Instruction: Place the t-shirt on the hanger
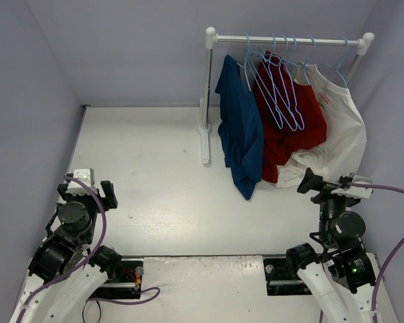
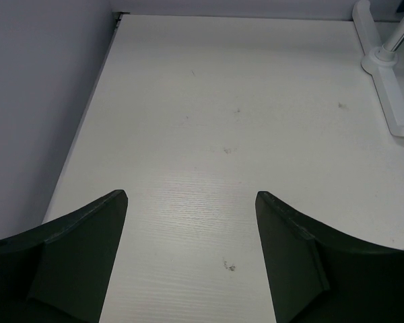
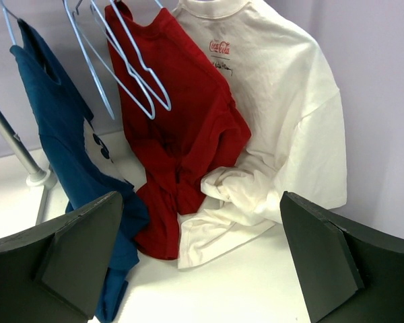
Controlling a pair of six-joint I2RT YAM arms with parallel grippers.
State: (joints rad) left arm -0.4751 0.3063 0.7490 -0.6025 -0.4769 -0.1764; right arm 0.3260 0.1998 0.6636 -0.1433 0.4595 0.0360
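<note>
T-shirt (image 1: 241, 134) hangs on hanger (image 1: 246, 57) at rack (image 1: 323, 43); left gripper (image 2: 188, 198) and right gripper (image 3: 200, 198) both gape wide, empty.

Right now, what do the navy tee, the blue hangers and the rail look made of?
t-shirt: soft matte knit cloth, probably cotton; it drapes in loose folds.
hangers: thin wire, likely metal with a light-blue coating; slim, yet the bends stay crisp.
rail: silvery tube with a sheen, probably metal; its white end caps look like plastic.

The navy t-shirt (image 1: 241, 134) hangs limp from the light-blue wire hanger (image 1: 246, 57), leftmost on the far rail (image 1: 331, 43).
</note>
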